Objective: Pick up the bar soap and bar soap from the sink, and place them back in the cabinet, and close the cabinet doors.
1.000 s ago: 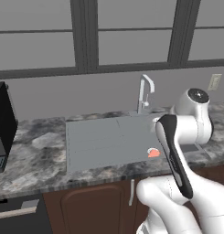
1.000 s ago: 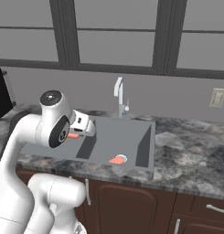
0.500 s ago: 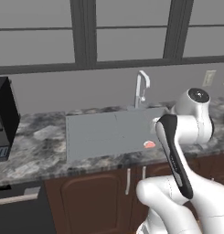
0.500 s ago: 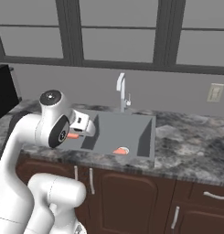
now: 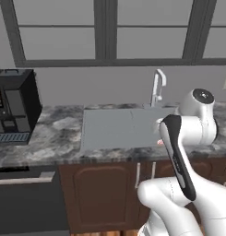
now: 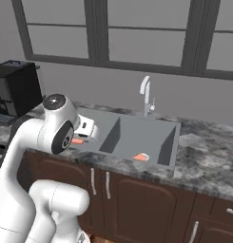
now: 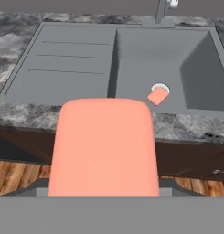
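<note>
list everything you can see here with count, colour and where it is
bar soap: 2, salmon-orange; one large in the hand view, held at the gripper; the other lying in the basin by the drain
sink: 1, grey, set in the counter, ridged drainboard on one side, basin on the other
tap: 1, silver, behind the basin
counter: 1, speckled grey stone, around the sink
coffee machine: 1, black, on the counter to the left
lower cabinet doors: dark brown, silver handles, below the counter
window: dark grey frames, above the counter
arm: 1, white with dark joints
gripper: 1, in front of the counter, holding soap
</note>
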